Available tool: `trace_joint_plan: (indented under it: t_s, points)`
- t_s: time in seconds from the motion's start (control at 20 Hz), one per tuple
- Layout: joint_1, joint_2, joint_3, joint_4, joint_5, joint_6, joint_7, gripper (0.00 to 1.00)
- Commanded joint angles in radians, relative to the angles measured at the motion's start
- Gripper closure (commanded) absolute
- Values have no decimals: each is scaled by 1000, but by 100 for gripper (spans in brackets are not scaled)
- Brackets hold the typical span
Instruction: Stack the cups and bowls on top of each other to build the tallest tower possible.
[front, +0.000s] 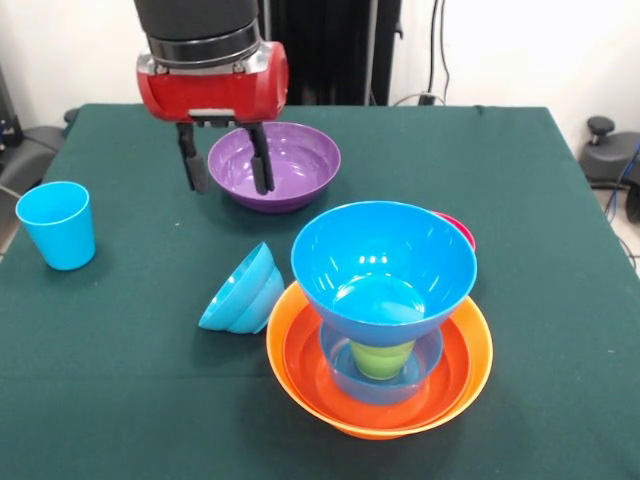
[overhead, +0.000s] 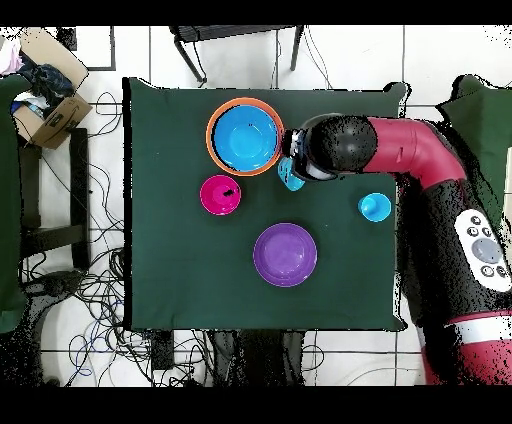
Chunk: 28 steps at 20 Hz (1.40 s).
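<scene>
1. Two nested orange bowls (front: 380, 400) form the base of the tower (front: 385, 320). Inside them sits a smaller blue bowl (front: 335, 365), then the lime green cup (front: 382, 358), with a large blue bowl (front: 383, 262) resting on top.
2. All other places are given relative to the tower. A pink-red bowl (overhead: 220, 194) stands just behind it, mostly hidden in the front view.
3. A stack of small blue bowls (front: 243, 292) lies tipped on its side, just beside the tower's left flank in the front view.
4. The purple bowl (front: 285, 165) stands upright, well behind the tower. The light blue cup (front: 57, 224) stands upright, far to the tower's left.
5. The gripper (front: 228, 160) hangs above the table, in front of the purple bowl's near-left rim. Its jaws stand apart and hold nothing.
6. Handling judgement: these pieces look light, stiff and glossy, so they are likely slippery under the pads.
7. Recommended hold: pinch one finger inside and one outside the rim wall. The tipped stack presents its rim sideways and may roll when touched.
8. The top bowl sits high on the cup; a knock could topple it.
</scene>
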Motion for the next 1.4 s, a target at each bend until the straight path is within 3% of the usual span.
trace_joint_plan:
  t_s: [0.05,0.7,1.0,1.4]
  points:
    - [-16,71,54,108,-99,-56,-312,0]
    - [-83,125,130,150,-149,-41,-414,0]
    - [-115,120,158,169,-154,-2,-431,0]
    - [-155,113,188,203,-153,-20,-427,0]
